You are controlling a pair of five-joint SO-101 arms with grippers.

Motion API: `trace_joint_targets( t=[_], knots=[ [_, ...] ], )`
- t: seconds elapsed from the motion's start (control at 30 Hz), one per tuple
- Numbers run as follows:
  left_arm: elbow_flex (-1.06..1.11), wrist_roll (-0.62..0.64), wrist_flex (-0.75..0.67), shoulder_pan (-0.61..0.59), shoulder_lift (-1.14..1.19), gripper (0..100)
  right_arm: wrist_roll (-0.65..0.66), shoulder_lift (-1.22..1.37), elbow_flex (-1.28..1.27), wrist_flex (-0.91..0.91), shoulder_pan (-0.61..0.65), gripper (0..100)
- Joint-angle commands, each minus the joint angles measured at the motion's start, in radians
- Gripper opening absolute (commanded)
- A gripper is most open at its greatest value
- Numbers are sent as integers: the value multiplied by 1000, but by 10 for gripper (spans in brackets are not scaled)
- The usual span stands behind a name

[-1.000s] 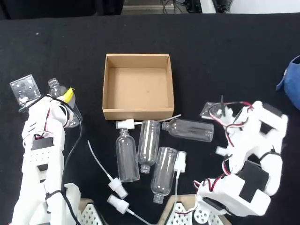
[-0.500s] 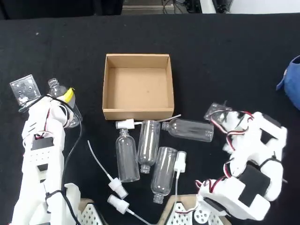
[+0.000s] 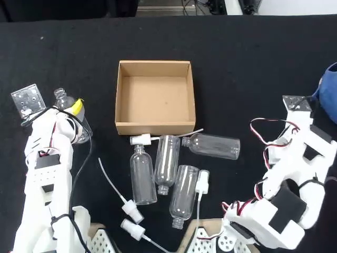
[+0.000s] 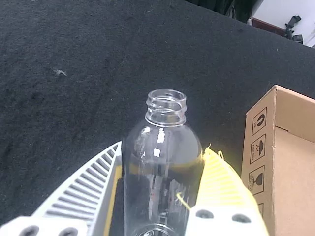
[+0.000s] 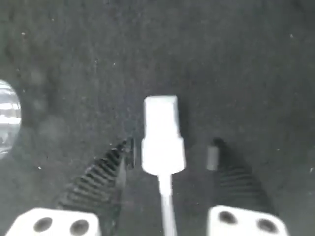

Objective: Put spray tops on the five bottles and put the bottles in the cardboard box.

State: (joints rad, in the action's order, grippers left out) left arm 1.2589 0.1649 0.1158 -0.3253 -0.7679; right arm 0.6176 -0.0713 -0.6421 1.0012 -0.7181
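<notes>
Left gripper [image 4: 163,150] pinches a clear bottle [image 4: 162,123] upright, open neck up, with the white finger [image 4: 93,187] and the yellow finger [image 4: 216,182] pressed on either side of it. In the high view this bottle stands at the left of the table [image 3: 253,52], near the cardboard box [image 3: 121,97] but not touching it.

Right gripper [image 5: 170,150] is above the table on the right, well apart from the box. Its black fingers [image 5: 106,172] are open on either side of a spray top [image 5: 160,130] - nozzle head past the tips, tube running back between them.

Four lying bottles sit just in front of the box, necks open: one [image 3: 143,176], a second [image 3: 167,161] touching it, a third [image 3: 184,195] nearer the arms, a fourth [image 3: 216,146] crosswise by the box corner.

Loose tops on the table - one [image 3: 141,139] against the box front, one [image 3: 202,182] just beside the third bottle, two [image 3: 131,210] [image 3: 131,229] near the left arm's base.
</notes>
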Motion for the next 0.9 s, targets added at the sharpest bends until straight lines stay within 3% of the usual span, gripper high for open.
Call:
trace_joint_targets(
  t=[0.0,0.43,0.5,0.57,0.8,0.87],
  knots=[
    [-18,-2,-14,-12,-35,30,-5,-18,50,17,-17,263],
    [-4,-2,-15,-12,-35,30,287,108,18,-114,-51,208],
    [-4,-2,-15,-12,-35,30,296,136,19,-114,-52,147],
    [-4,-2,-15,-12,-35,30,293,122,33,-114,-63,18],
    [-4,0,-20,-1,-35,30,285,-143,101,92,-64,9],
    [-7,3,-20,12,-35,30,209,-246,125,167,-12,10]
  ],
)
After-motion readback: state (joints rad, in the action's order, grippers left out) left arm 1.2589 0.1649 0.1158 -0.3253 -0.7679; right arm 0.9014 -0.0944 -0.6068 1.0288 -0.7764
